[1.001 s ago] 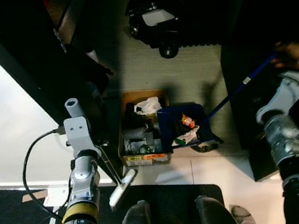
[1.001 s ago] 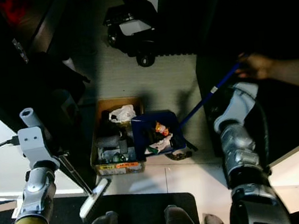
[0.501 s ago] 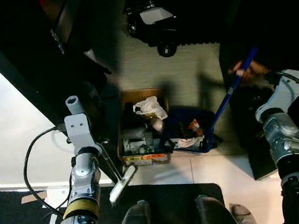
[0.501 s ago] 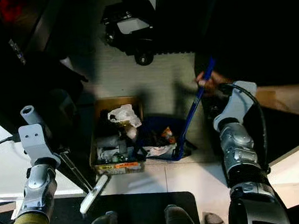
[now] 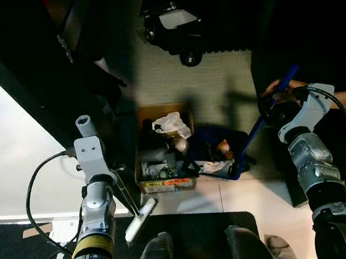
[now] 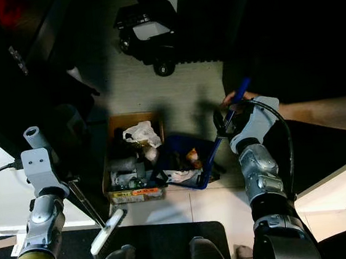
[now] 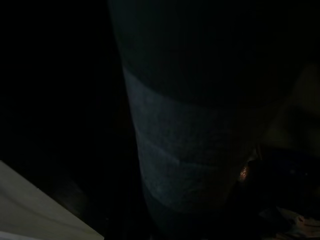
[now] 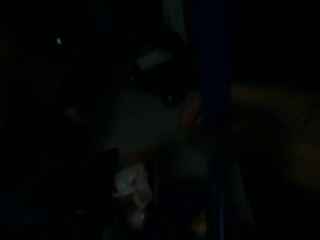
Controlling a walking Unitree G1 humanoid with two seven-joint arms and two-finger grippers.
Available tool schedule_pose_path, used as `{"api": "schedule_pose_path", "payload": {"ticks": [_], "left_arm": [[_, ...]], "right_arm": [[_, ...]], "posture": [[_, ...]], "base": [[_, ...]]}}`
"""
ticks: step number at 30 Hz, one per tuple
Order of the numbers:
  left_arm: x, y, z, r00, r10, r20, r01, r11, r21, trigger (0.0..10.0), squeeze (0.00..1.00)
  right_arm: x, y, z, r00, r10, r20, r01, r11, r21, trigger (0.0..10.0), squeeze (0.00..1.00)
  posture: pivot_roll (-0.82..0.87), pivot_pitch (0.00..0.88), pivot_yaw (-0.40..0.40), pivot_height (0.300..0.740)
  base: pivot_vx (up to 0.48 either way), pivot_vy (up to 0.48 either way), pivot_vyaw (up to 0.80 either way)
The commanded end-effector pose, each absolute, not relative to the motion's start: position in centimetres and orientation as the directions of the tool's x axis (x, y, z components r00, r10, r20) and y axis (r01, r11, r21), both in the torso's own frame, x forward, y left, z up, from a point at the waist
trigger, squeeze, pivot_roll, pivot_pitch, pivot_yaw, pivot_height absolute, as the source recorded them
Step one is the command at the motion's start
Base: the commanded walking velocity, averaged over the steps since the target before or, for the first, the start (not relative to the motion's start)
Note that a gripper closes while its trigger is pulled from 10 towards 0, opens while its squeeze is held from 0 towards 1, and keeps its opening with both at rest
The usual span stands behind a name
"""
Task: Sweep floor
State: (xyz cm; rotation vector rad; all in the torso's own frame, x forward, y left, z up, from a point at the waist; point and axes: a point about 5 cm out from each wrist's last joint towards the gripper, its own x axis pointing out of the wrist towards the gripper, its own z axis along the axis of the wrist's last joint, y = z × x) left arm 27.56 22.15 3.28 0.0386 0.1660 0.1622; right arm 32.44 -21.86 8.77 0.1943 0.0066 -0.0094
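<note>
We are closing our right gripper (image 6: 225,123) around the thin blue handle (image 6: 228,116) of the dustpan (image 6: 186,165), beside a person's hand (image 6: 237,101). The blue plastic dustpan, holding crumpled litter, is resting on the pale hard floor against one open cardboard box (image 6: 130,165) full of rubbish. Our left gripper (image 5: 121,181) is clamping the brush's (image 5: 139,210) thin metal stem, its pale head hanging over the edge of the dark mat.

box (image 5: 163,152) left | dustpan (image 5: 220,155) right, touching | brush (image 5: 139,211) nearer
</note>
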Motion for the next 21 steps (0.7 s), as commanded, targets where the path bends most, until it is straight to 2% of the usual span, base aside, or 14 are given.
{"api": "schedule_pose_path", "payload": {"ticks": [1, 2, 3, 6, 21], "left_arm": [[27.8, 21.9, 3.8, 0.979, 0.158, -0.126, -0.152, 0.987, 0.057, 10.0, 0.0], [27.8, 21.9, 3.8, 0.979, 0.158, -0.126, -0.152, 0.987, 0.057, 10.0, 0.0], [27.8, 21.8, 3.8, 0.98, 0.155, -0.124, -0.149, 0.987, 0.055, 10.0, 0.0], [27.8, 21.6, 3.8, 0.981, 0.15, -0.123, -0.145, 0.988, 0.052, 10.0, 0.0], [27.7, 22.2, 4.0, 0.981, 0.153, -0.122, -0.146, 0.987, 0.065, 10.0, 0.0]], "right_arm": [[32.5, -22.0, 9.9, 0.998, -0.006, 0.066, -0.002, 0.994, 0.109, 10.0, 0.0], [32.5, -22.0, 9.9, 0.998, -0.006, 0.066, -0.002, 0.994, 0.109, 10.0, 0.0], [32.7, -22.1, 11.0, 0.99, -0.01, 0.137, 0.007, 1.0, 0.017, 10.0, 0.0], [32.9, -22.2, 11.5, 0.986, -0.018, 0.164, 0.023, 0.999, -0.027, 10.0, 0.0], [35.0, -21.4, 13.2, 0.978, 0.008, 0.21, -0.005, 1.0, -0.015, 10.0, 0.0]], "posture": [[0.01, 0.067, -0.042, 0.731], [0.01, 0.067, -0.042, 0.731], [0.0, 0.074, -0.044, 0.731], [0.0, 0.075, -0.045, 0.731], [0.02, 0.092, -0.043, 0.731]], "base": [[0.0, 0.0, 0.0], [0.0, 0.0, 0.0], [0.0, 0.0, 0.0], [0.0, 0.0, 0.0], [0.0, 0.0, 0.0]]}}
